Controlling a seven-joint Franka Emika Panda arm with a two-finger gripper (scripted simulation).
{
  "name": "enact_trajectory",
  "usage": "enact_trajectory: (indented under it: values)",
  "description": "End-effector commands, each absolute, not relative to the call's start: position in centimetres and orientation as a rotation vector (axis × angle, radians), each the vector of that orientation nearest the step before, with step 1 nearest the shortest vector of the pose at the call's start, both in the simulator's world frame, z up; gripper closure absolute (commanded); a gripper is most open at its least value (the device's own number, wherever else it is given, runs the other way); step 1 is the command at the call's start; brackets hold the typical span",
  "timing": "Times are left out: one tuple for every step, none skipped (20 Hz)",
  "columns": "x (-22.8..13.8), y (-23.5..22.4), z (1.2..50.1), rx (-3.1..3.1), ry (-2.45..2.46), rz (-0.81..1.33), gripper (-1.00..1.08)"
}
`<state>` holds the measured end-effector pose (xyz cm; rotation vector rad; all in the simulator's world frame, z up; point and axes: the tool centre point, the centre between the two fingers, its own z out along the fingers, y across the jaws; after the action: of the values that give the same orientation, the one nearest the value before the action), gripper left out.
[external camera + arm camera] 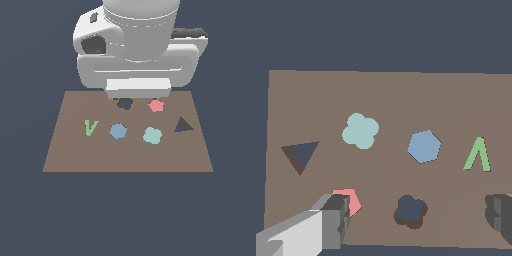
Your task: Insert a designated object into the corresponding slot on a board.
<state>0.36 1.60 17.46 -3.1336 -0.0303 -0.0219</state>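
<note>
The pale teal lobed piece (152, 135) (360, 131) lies flat on the brown board (70, 150) (406, 95), right of centre in the exterior view. The dark lobed slot (124, 104) (410, 211) sits near the board's far edge, partly under the arm's white hand (138, 89). In the wrist view my gripper (418, 220) is open wide, with one of its fingers (336, 220) beside the red pentagon and the other at the picture's edge. Nothing is held. The gripper hovers above the slot, well apart from the teal piece.
A blue hexagon (118, 131) (424, 146) lies beside the teal piece. A red pentagon (156, 105) (353, 200) sits next to the slot. A dark triangular cut-out (183, 125) (301, 155) and a green V shape (90, 127) (478, 155) flank the board's two sides.
</note>
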Motion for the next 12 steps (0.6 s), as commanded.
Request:
enact_trajectory:
  values:
    - [0.4, 1.6, 17.5, -3.134, -0.030, -0.022, -0.92]
    - [0.4, 1.6, 17.4, -3.134, -0.029, -0.022, -0.92]
    - [0.4, 1.6, 17.4, -3.134, -0.027, -0.022, -0.92]
    - [0.4, 1.7, 17.3, -3.134, -0.023, -0.022, -0.92]
    - [0.4, 1.8, 17.2, -3.134, -0.017, -0.021, -0.92]
    - [0.4, 1.8, 17.0, -3.134, -0.009, -0.021, -0.92]
    - [0.5, 1.9, 16.8, -3.134, 0.000, -0.021, -0.92]
    - [0.5, 2.1, 16.6, -3.134, 0.011, -0.020, -0.92]
    - [0.6, 2.2, 16.3, -3.135, 0.023, -0.020, -0.92]
    - [0.7, 2.4, 16.0, -3.135, 0.038, -0.020, -0.92]
    - [0.7, 2.5, 15.7, -3.135, 0.054, -0.019, -0.92]
    - [0.8, 2.7, 15.3, -3.135, 0.072, -0.018, -0.92]
